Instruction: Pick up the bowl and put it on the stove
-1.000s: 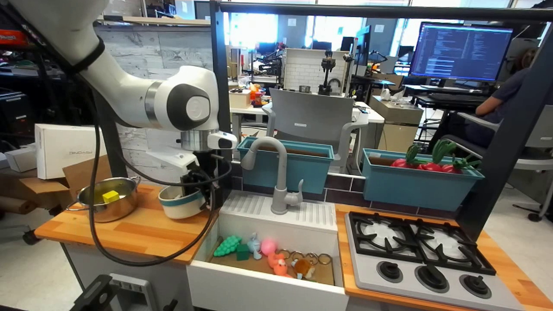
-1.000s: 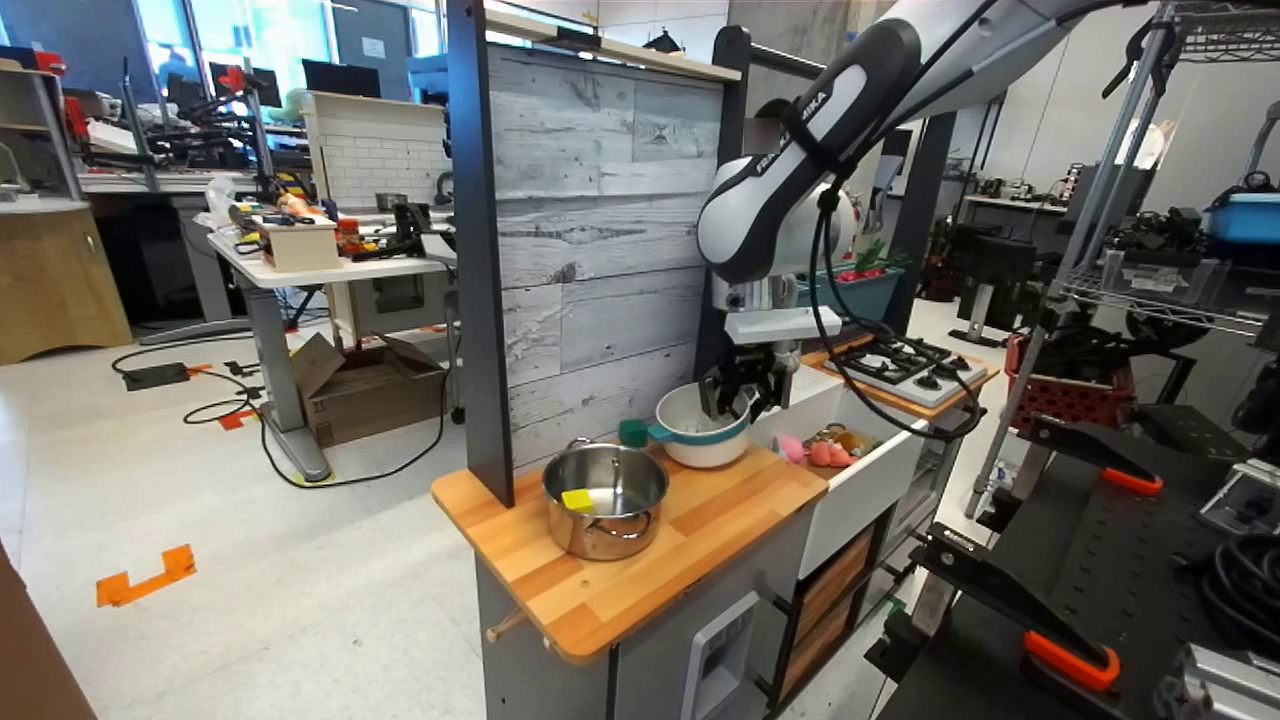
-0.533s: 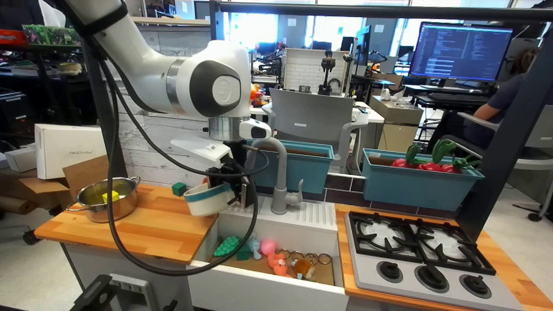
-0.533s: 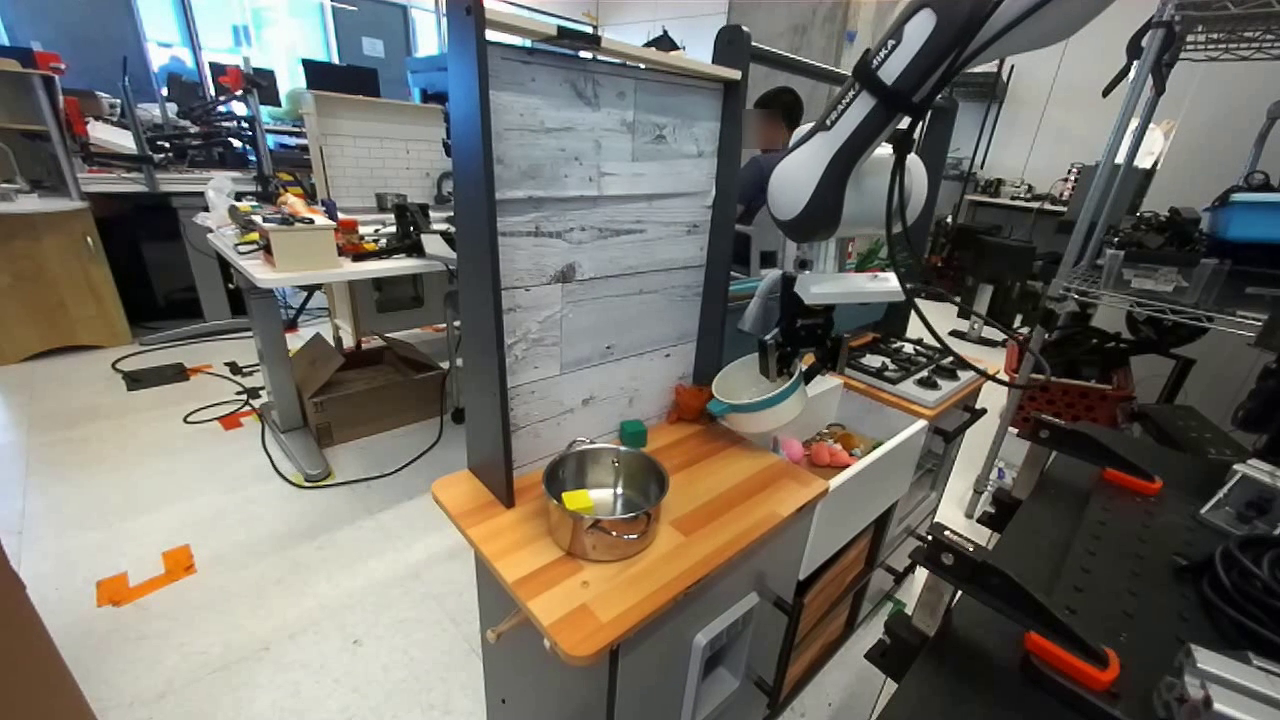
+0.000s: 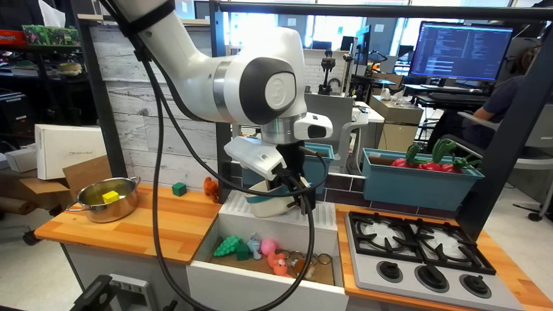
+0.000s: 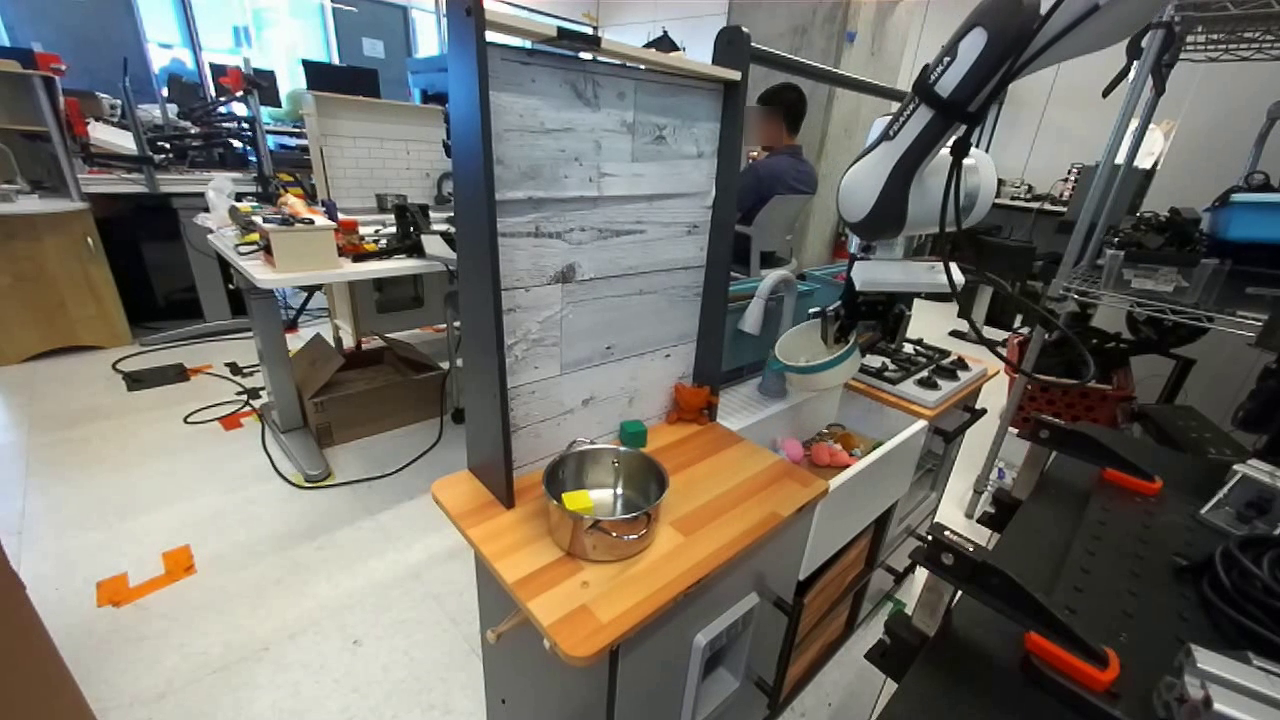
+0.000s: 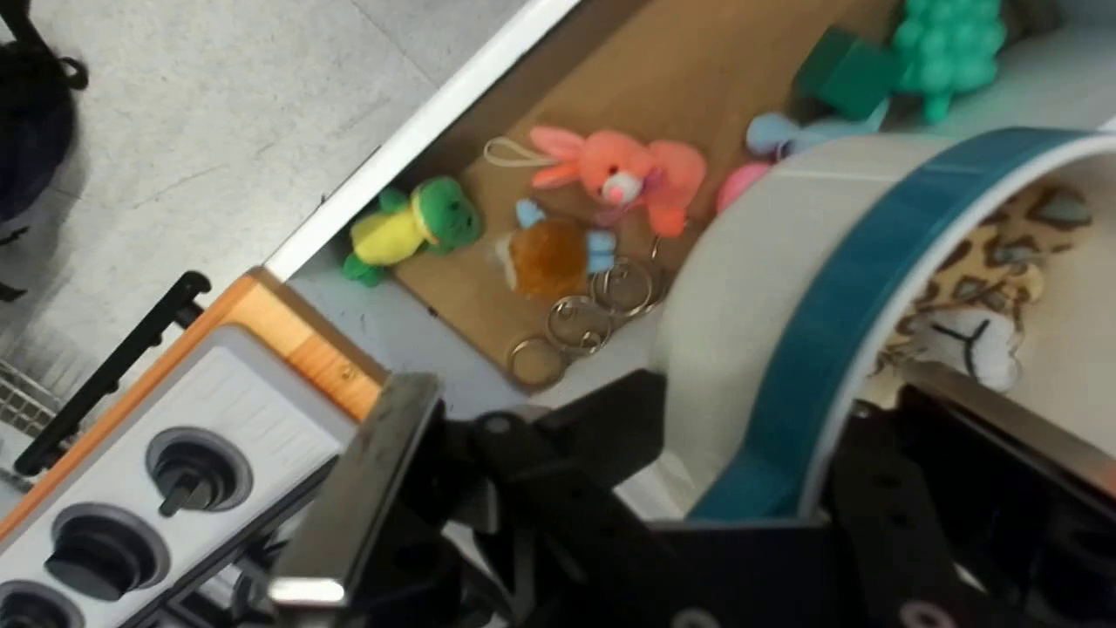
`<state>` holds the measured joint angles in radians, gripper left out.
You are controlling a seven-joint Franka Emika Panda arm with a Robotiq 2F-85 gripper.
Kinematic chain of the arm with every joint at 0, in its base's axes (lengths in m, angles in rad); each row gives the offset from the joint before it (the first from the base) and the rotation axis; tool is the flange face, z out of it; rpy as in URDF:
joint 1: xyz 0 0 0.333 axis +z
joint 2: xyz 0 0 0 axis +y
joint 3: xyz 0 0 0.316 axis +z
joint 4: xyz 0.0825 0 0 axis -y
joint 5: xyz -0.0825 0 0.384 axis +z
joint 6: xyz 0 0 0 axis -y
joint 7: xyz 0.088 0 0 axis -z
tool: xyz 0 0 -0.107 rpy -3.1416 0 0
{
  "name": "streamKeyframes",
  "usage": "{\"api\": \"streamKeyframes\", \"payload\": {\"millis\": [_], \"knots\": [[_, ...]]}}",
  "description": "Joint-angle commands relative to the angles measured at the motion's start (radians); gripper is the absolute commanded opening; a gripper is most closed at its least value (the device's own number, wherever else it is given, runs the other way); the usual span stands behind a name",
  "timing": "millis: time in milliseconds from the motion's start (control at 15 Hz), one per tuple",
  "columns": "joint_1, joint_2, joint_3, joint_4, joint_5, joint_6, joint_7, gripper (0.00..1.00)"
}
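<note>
Okay, arm (image 5: pixel 233 86) is leaning over the sink (image 5: pixel 242 285); stove (image 5: pixel 409 268) is waiting at right. Tilted bowl (image 6: pixel 808 372) is hanging above the sink, short of the stove; gripper (image 7: pixel 767 423) is pinching its wall, jaws closed in on it, holding nothing else. One-sided grip, so bowl could be swivelling or slipping, and the spotted toy (image 7: pixel 994 279) inside tipping out; carried low, it could be knocking the stove. Writing: arm is showing FRANK… IKA, box (image 5: pixel 69 149) apparently PSYONIC.

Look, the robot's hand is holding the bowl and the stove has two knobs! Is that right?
Not quite: the stove has three knobs, not two, as an exterior view shows. The hand is holding the bowl, just as you said.
</note>
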<state>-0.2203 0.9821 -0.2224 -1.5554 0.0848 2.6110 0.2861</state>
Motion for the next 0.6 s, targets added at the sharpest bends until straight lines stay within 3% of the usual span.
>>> {"api": "streamKeyframes", "payload": {"millis": [0,200,533], "knots": [[0.006,0.086,-0.059,0.096,0.034,0.090,0.117,0.01],[0.004,0.115,-0.107,0.116,0.043,0.105,0.204,0.01],[-0.043,0.132,-0.139,0.164,0.066,-0.056,0.273,0.01]]}}
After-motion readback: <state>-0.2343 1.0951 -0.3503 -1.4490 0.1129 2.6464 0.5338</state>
